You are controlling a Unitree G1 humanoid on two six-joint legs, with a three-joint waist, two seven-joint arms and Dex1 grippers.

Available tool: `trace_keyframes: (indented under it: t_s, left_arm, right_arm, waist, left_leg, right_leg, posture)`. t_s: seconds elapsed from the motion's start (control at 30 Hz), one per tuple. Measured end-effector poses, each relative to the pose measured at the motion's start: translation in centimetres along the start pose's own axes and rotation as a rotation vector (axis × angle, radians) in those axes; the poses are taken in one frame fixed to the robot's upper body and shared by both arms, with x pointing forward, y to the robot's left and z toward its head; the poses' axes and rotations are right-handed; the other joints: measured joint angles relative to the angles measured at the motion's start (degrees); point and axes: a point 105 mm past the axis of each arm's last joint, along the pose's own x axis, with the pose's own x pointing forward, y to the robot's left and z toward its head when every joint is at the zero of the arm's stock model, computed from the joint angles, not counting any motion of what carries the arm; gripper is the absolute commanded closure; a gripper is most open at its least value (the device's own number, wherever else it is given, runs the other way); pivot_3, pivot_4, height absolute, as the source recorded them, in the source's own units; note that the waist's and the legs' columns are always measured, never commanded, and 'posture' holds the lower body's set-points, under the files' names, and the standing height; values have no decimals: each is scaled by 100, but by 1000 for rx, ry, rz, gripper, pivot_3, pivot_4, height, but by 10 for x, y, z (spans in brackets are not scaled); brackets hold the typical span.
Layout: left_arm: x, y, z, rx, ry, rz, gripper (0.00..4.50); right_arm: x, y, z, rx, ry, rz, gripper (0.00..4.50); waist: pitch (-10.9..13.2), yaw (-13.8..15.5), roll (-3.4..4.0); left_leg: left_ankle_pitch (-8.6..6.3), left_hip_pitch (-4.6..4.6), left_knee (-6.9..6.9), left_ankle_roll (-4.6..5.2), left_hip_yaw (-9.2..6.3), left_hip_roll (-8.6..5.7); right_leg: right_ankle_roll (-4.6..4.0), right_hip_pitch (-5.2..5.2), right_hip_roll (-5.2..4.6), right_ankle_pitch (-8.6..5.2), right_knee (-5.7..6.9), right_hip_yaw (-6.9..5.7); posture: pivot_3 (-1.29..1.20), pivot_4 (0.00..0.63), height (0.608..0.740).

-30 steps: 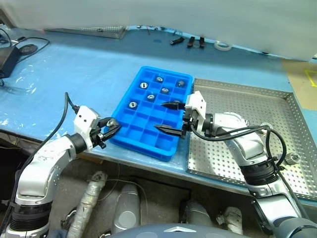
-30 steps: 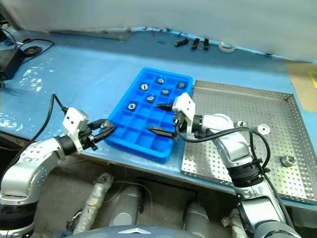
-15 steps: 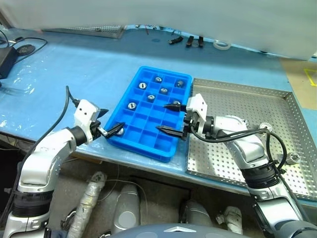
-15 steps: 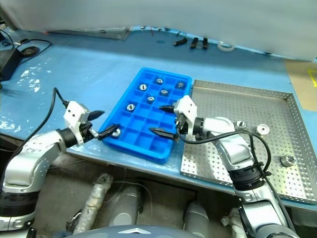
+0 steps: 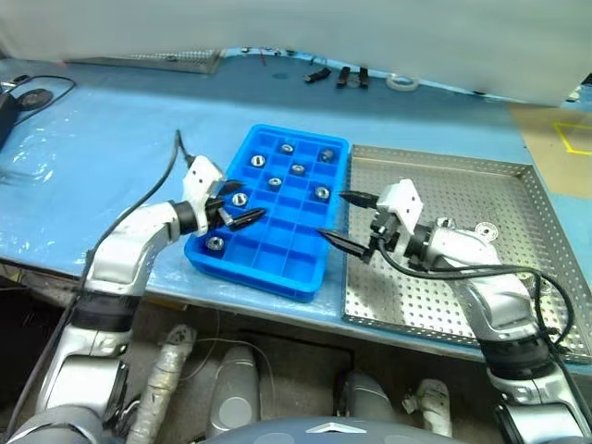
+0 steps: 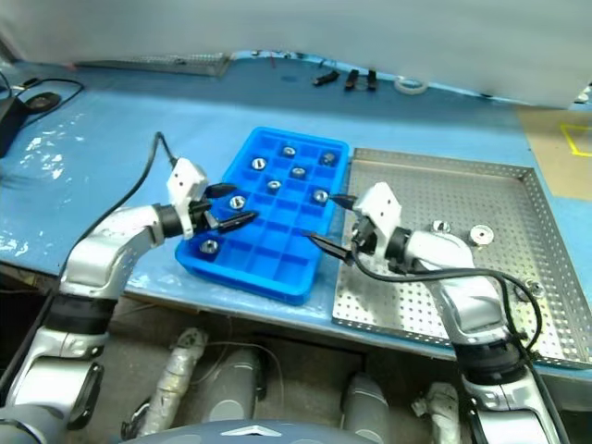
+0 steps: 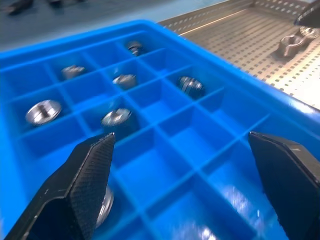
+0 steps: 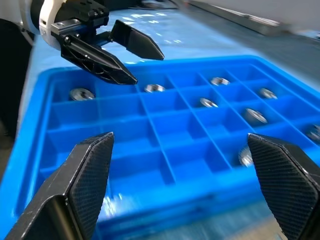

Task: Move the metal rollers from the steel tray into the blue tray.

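The blue tray (image 5: 268,277) lies on the table left of the steel tray (image 5: 444,180). Several metal rollers (image 5: 298,168) sit in its compartments, one of them (image 5: 215,243) in the near left corner. Three more rollers (image 5: 481,229) lie on the steel tray's perforated floor. My left gripper (image 5: 242,205) hovers open over the blue tray's left side with nothing between its fingers (image 7: 85,185). My right gripper (image 5: 331,215) stands open and empty above the blue tray's right rim, next to the steel tray. The right wrist view shows the left gripper (image 8: 130,57) across the compartments.
Black tools (image 5: 333,76) and a tape roll (image 5: 400,81) lie at the table's back. A grey mesh rack (image 5: 157,60) sits at the far left. Cables (image 5: 37,92) lie at the left edge. The table's front edge runs just below both trays.
My left gripper went from shut to open, leaving a roller in the near left compartment, then moved inward over the blue tray. My right gripper drew back to the tray's right rim.
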Motion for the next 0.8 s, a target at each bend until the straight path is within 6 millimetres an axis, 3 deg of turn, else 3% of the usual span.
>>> trace_keyframes:
  t_s: [0.27,0.4,0.5,0.67,0.8]
  left_arm:
    - [82,-21,27,56,-82,-241,21]
    - [119,-52,27,80,-75,-364,21]
    - [144,-87,23,89,-61,-473,21]
    - [163,-123,19,120,-26,-567,21]
    - [170,-129,6,135,33,-542,21]
  right_arm:
    - [-54,-1,-3,0,76,-271,0]
    - [-78,4,-3,11,107,-400,0]
    - [-94,15,-3,34,125,-490,0]
    - [-115,26,-6,50,157,-603,0]
    - [-128,31,-12,60,175,-674,0]
  waist:
    - [-4,-468,-6]
    - [-5,-713,-8]
    - [-5,-901,-10]
    - [-4,-1231,-12]
    - [-4,-1525,-13]
  left_leg:
    - [-9,1,9,32,14,-6]
    - [-25,2,10,57,23,-6]
    - [-36,0,18,74,31,-8]
    - [-52,2,38,97,50,-15]
    - [-76,-6,75,113,52,-16]
  right_leg:
    - [3,0,-1,2,-11,57]
    - [7,-1,-2,-1,-19,65]
    - [14,-4,-4,-5,-24,74]
    - [49,-5,-7,-16,-32,76]
    - [91,0,-9,-40,-34,77]
  posture:
    - [-477,150,740]
    - [-606,150,740]
    - [-680,150,740]
    - [-793,150,740]
    - [-836,150,740]
